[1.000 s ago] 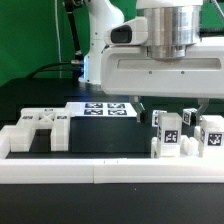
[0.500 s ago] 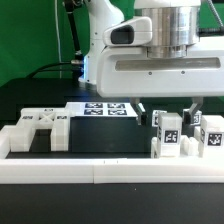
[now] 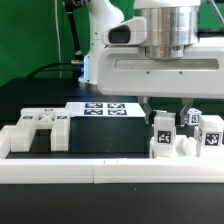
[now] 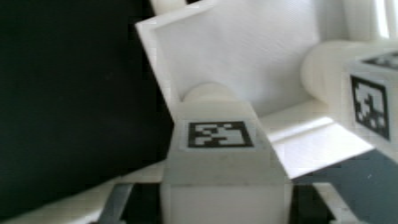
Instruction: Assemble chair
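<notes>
The gripper (image 3: 168, 110) has its jaws pinched on a tagged post (image 3: 163, 136). In the wrist view that post (image 4: 217, 140) sits squarely between the two fingers, with its tag facing the camera. A second ago the jaws stood wide, one on each side of the cluster. Half a second ago they were still wide, and now they have closed. The post has slid a little toward the exterior view's left under the squeeze. It looks to be still down on the table, not lifted.

Just beside it, toward the exterior view's right, are two more tagged parts: a block (image 3: 192, 119) further back and an end piece (image 3: 212, 138). The block is easier to see now than it was a second ago.

The slab (image 3: 35, 130) lies well apart at the exterior view's left. The marker board (image 3: 105, 108) lies behind the middle, and the rail (image 3: 100, 170) runs along the front.

The grasp looks made, but the pick is not done, and the chair is still all loose parts. The next move is probably to open the jaws again. The neighbours stand so near that any tilt could drag them.
</notes>
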Controlling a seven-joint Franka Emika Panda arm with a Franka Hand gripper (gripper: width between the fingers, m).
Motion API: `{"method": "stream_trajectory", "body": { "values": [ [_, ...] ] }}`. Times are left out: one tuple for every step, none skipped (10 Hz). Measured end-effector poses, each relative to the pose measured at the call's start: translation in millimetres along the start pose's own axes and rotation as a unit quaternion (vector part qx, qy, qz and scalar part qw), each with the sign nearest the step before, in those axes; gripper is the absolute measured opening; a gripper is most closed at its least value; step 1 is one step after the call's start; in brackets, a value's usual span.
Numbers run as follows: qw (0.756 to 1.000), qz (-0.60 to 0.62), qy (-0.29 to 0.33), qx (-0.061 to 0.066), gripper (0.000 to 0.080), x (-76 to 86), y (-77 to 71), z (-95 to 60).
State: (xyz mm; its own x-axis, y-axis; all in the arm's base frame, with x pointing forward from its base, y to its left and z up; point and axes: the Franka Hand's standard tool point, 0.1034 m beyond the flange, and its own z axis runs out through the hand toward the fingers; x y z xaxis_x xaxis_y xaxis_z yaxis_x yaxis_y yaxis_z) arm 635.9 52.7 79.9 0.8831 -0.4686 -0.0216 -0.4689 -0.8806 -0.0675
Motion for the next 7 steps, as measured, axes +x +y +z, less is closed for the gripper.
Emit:
{"method": "stream_trajectory", "body": {
  "values": [
    [0.998, 0.064, 0.000, 0.003, 0.0290, 0.3, 0.1, -0.8],
    [0.994, 0.112, 0.000, 0.003, 0.0290, -0.9, -1.3, -0.5],
    [0.985, 0.173, 0.000, 0.004, 0.0290, -1.8, -2.6, 0.0],
    [0.975, 0.222, 0.001, 0.005, 0.0290, -1.5, -2.4, 0.3],
    [0.963, 0.269, 0.001, 0.005, 0.0290, -1.8, -2.2, 0.8],
    [0.944, 0.329, -0.002, 0.006, 0.0290, -2.6, -2.1, 2.0],
    [0.923, 0.385, -0.002, 0.010, 0.0291, -2.2, -2.7, 2.5]
  ]
}}
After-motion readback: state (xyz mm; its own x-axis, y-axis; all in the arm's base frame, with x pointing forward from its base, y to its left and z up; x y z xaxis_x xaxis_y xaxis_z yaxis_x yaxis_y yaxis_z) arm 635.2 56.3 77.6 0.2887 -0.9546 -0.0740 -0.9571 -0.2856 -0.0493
